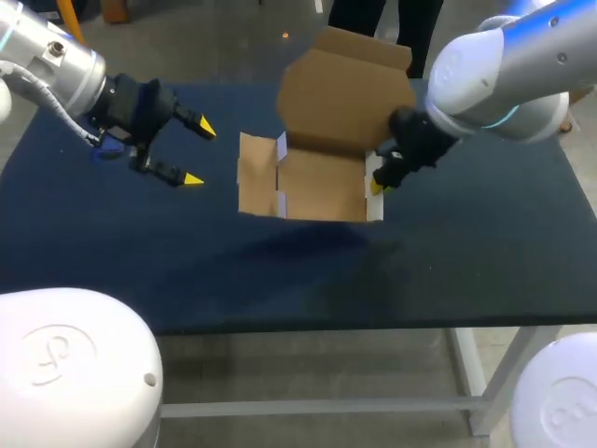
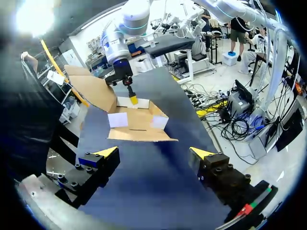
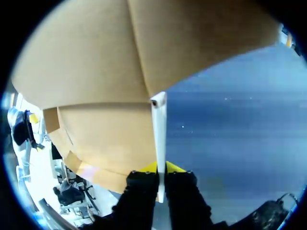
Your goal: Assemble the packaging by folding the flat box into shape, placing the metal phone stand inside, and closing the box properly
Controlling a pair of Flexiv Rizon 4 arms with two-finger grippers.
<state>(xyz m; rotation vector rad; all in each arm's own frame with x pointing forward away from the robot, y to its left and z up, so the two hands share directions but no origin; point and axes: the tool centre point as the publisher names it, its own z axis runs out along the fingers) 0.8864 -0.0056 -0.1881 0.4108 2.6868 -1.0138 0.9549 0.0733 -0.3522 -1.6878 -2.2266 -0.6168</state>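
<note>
The half-folded cardboard box [image 1: 322, 182] was held up over the far part of the table [image 1: 112, 252], about midway along it, with its lid flap [image 1: 345, 93] standing up at the back. The right arm reached in from the right edge and angled down, and the right gripper [image 3: 160, 167] pinched the box's thin right side wall [image 3: 159, 139] between nearly closed fingers. The left arm came in from the far left corner, its left gripper [image 1: 199, 153] spread wide, holding nothing, tilted downward above the table and pointed at the box from well apart.
</note>
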